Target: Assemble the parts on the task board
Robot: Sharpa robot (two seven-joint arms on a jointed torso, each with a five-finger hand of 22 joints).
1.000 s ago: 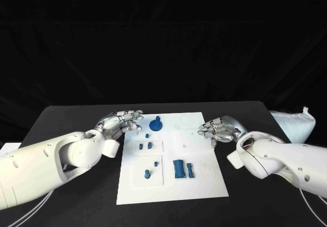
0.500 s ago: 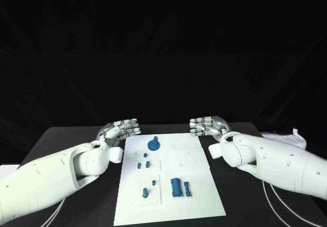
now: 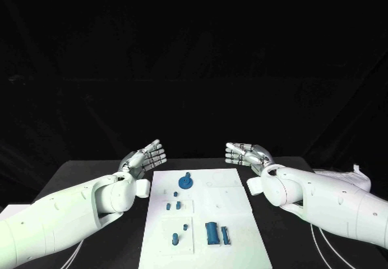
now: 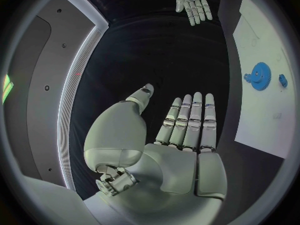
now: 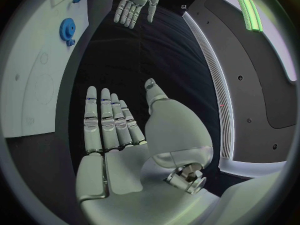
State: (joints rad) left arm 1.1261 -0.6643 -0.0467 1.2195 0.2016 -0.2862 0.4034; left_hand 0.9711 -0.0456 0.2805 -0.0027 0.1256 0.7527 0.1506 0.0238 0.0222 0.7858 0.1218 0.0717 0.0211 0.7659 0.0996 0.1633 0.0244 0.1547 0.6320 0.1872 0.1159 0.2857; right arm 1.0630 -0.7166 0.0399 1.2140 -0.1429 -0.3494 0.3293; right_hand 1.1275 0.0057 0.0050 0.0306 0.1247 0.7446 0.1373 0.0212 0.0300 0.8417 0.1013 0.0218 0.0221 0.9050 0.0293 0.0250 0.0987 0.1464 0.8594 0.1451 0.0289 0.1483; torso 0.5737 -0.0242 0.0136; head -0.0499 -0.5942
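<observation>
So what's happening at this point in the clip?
Nothing is being handled. The left hand and the right hand are both raised with fingers stretched out flat, one on each side of the far end of the task board, holding nothing. On the board lie the blue parts: a gear near the far end, and nearer the robot some small pieces and two longer bars.

A flat white rectangular task board lies on the table; blue plastic parts lie on it, a round gear at its far end.
</observation>
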